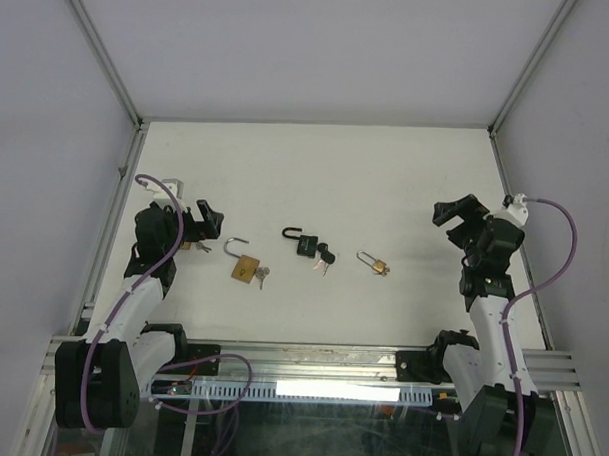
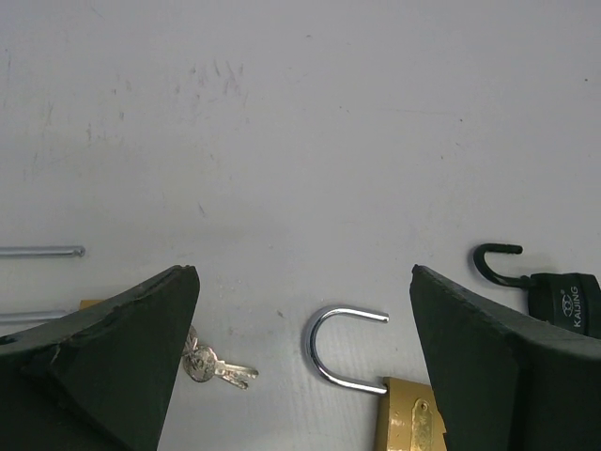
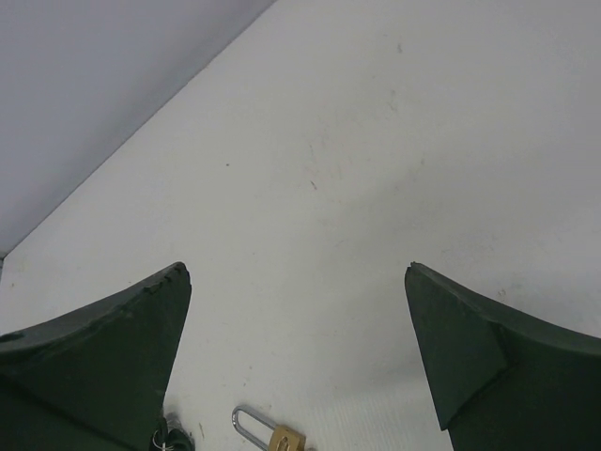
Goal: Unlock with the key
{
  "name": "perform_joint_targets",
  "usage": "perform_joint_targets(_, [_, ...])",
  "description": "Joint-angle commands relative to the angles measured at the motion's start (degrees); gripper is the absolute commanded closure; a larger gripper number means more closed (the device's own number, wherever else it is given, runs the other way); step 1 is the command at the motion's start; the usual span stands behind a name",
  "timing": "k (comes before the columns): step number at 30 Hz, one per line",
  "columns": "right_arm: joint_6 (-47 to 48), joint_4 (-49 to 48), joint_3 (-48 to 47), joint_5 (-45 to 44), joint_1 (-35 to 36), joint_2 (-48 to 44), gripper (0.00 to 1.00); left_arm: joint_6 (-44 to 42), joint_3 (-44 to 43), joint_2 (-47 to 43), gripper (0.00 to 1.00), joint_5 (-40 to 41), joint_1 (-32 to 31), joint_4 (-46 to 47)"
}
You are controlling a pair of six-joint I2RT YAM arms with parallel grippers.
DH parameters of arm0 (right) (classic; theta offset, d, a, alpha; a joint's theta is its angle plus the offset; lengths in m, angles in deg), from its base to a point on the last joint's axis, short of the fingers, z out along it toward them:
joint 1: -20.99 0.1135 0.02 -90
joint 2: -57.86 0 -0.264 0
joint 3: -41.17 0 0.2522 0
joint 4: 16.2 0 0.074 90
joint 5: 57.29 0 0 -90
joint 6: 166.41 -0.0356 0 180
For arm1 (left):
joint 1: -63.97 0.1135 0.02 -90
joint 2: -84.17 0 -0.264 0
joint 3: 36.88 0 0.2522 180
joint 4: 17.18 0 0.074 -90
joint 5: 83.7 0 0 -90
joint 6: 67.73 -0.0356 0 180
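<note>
**Brass and black padlocks lie between two waiting arms**

Four padlocks sit in a loose row across the middle of the white table [image 1: 317, 168], well apart from one another so that either arm can work on one without disturbing the rest. The large brass padlock [image 1: 245, 269] lies second from the left, and its steel shackle [image 2: 331, 349] is swung clear of the body on one side. The black padlock [image 1: 305, 245] at centre also shows a lifted, hooked shackle. The small brass padlock [image 1: 379, 265], with its long thin loop, lies closest to the right arm, and whether it is fastened is too small to tell.

Keys rest against the lower corners of the brass and black locks. Whether any key sits in its keyway cannot be made out. A separate key bunch [image 2: 222, 368] lies on the table just beside the left gripper's near finger.

The left gripper [image 1: 197, 216] hovers over the table's left side with its jaws spread wide and nothing between them. The right gripper [image 1: 459, 209] hangs off to the far right, equally spread and empty.

With both hands free, the likely next need is for one to steady a lock body while the other takes up a key. The thin keys lying flat on the surface look awkward to pinch.
</note>
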Motion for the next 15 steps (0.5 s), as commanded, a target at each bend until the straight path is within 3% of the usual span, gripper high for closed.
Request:
perform_joint_targets(1, [-3.94, 5.25, -3.82, -8.28, -0.32, 1.57, 0.00, -1.85, 0.07, -0.57, 0.01, -1.33, -0.37, 6.59])
perform_joint_targets(4, [-4.49, 10.39, -7.02, -8.39, -0.26, 3.10, 0.00, -1.88, 0.64, -1.48, 0.01, -1.73, -0.33, 6.83])
perform_joint_targets(12, [-2.04, 9.74, -6.37, -6.34, -0.29, -0.10, 0.07, -3.18, -0.98, 1.34, 0.01, -2.08, -0.40, 5.95])
perform_joint_targets(15, [-3.12, 10.14, -7.04, -7.79, -0.33, 0.74, 0.01, -3.45, -1.20, 1.49, 0.01, -1.95, -0.37, 6.08])
